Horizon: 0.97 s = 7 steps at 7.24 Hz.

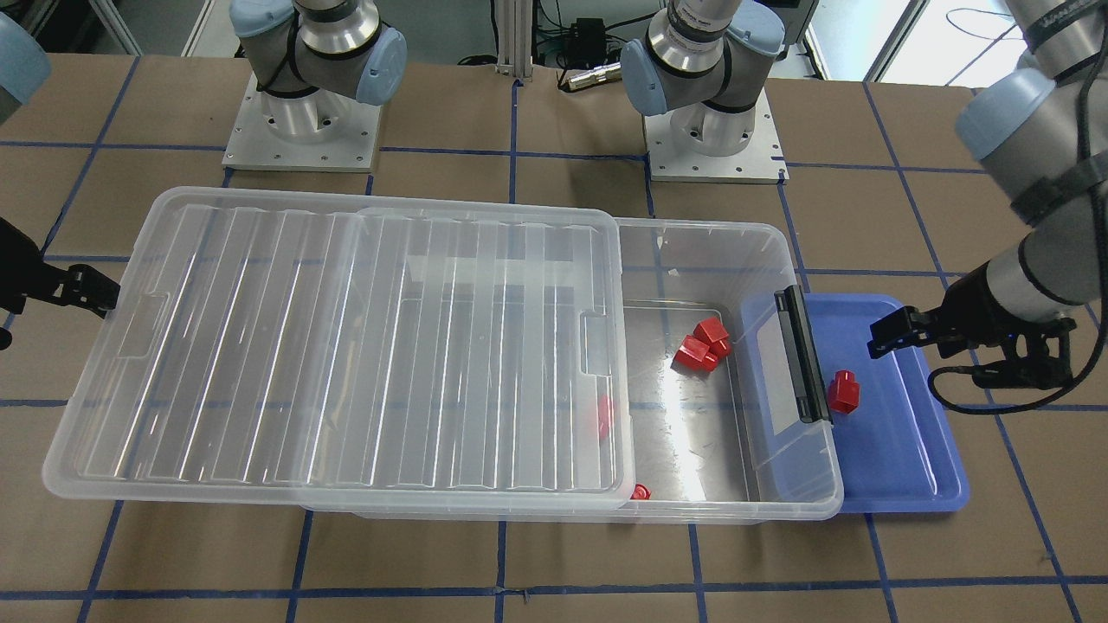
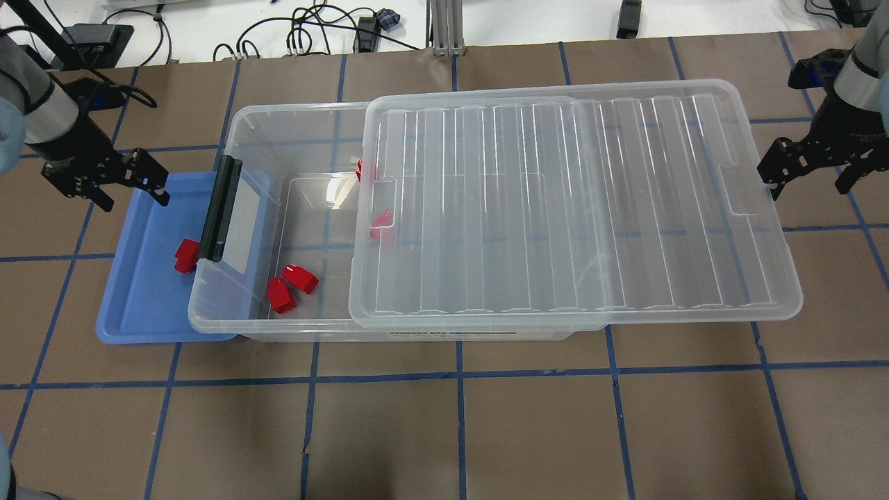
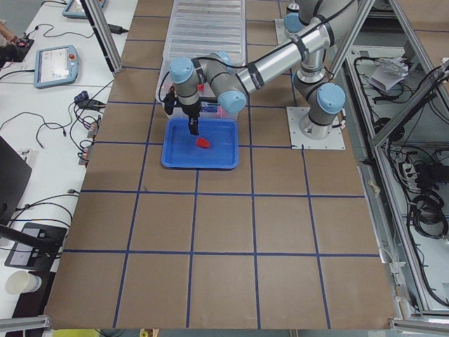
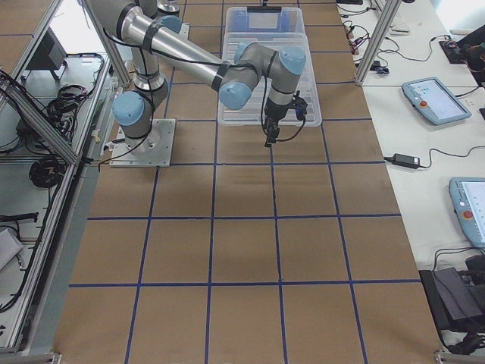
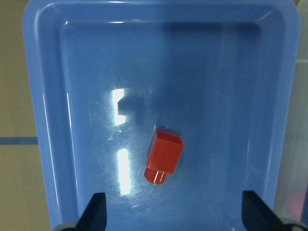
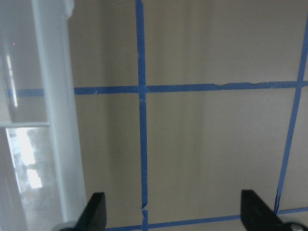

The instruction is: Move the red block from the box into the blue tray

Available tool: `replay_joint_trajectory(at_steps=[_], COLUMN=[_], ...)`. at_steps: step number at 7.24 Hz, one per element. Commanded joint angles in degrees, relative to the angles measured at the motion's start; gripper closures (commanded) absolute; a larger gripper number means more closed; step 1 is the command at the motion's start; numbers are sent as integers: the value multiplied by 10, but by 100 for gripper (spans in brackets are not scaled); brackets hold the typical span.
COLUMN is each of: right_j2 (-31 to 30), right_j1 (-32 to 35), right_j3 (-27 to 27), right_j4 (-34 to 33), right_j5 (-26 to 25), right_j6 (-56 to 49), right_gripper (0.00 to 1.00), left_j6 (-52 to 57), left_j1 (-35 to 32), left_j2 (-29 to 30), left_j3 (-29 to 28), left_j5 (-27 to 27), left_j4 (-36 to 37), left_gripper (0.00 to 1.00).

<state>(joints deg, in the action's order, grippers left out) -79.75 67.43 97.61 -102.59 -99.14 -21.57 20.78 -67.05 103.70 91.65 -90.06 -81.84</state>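
On brown paper (image 2: 528,430) gridded with blue tape (image 2: 458,375), my left gripper (image 2: 133,198) hangs wide open and empty over the glossy blue tray (image 2: 139,305), where one red block (image 2: 186,255) lies. My right gripper (image 2: 809,184), also open and empty, flanks the ribbed clear lid (image 2: 555,208) of the box (image 2: 278,326).

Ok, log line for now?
red block: in blue tray | left gripper: open, over tray | right gripper: open | box: lid part-open

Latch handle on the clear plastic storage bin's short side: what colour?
Black. The bar-shaped latch handle shows best in the overhead exterior view.
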Motion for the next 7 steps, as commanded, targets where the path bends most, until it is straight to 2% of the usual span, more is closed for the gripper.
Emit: replay_joint_trajectory(at_steps=[1, 3, 4, 5, 7], right_j2=[-1, 0, 3, 5, 6], right_j1=[17, 52, 70, 89, 123], right_j3=[0, 0, 0, 0, -1], right_j4=[-1, -2, -2, -2, -2], right_j5=[8, 9, 12, 20, 20], right_j6=[1, 5, 32, 49, 92], right_gripper=[0, 0, 0, 0, 0], left_j6=[-76, -134, -218, -241, -238], left_j1=[-100, -158, -194, -231, -253], left_j2=[-48, -99, -112, -126, -151], left_j3=[-92, -113, -105, -103, -100], left_j5=[-13, -32, -31, -33, -32], left_j4=[-121, -151, -151, -150, -143], left_gripper=[0, 0, 0, 0, 0])
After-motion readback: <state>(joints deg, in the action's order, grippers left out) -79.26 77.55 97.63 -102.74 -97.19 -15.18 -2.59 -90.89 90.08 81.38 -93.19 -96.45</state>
